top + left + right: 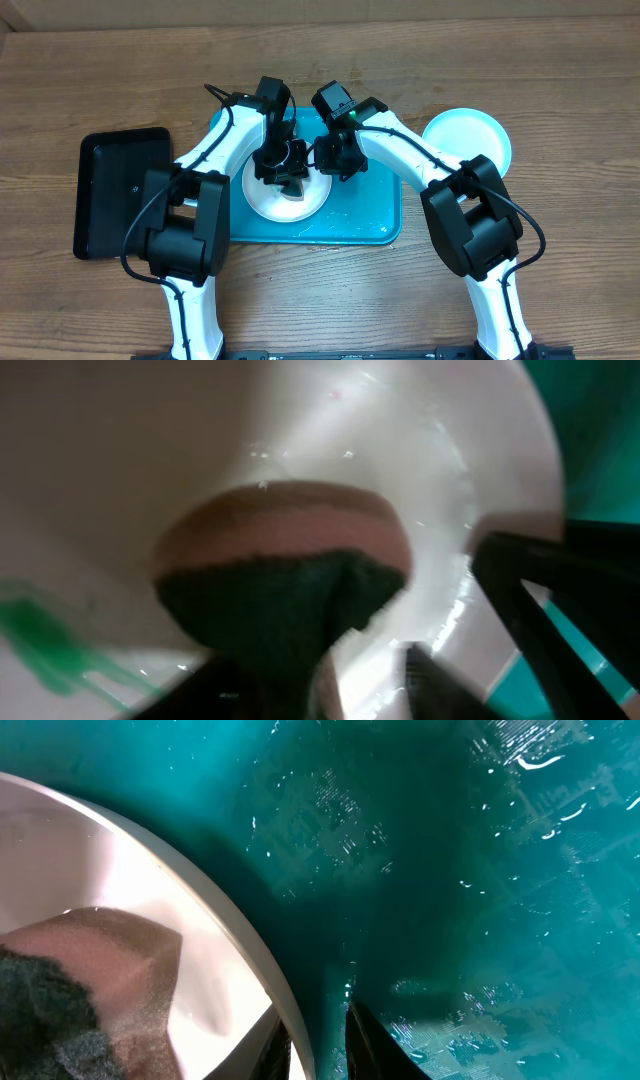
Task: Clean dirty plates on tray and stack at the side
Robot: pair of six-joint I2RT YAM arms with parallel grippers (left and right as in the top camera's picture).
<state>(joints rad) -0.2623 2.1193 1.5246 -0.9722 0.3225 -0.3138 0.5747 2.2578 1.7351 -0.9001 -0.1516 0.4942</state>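
White plate [260, 198] on left half of teal tray [365, 210], green smear [40, 640] inside. Left gripper [288, 180] jaws open around sponge [285, 555] on the plate; right gripper [315, 1045] jaws pinch its rim. Light blue plate [465, 135] on worktop [560, 80], right of tray

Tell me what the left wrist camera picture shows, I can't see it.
A pinkish sponge with a dark green scrubby side rests on a white plate, between the robot's dark fingers. A green smear marks the plate at lower left, and the teal tray shows at the right edge.

Wooden table [560, 60]: black tray [110, 190] left, teal tray [370, 218] centre, plate [470, 135] right, possibly stacked
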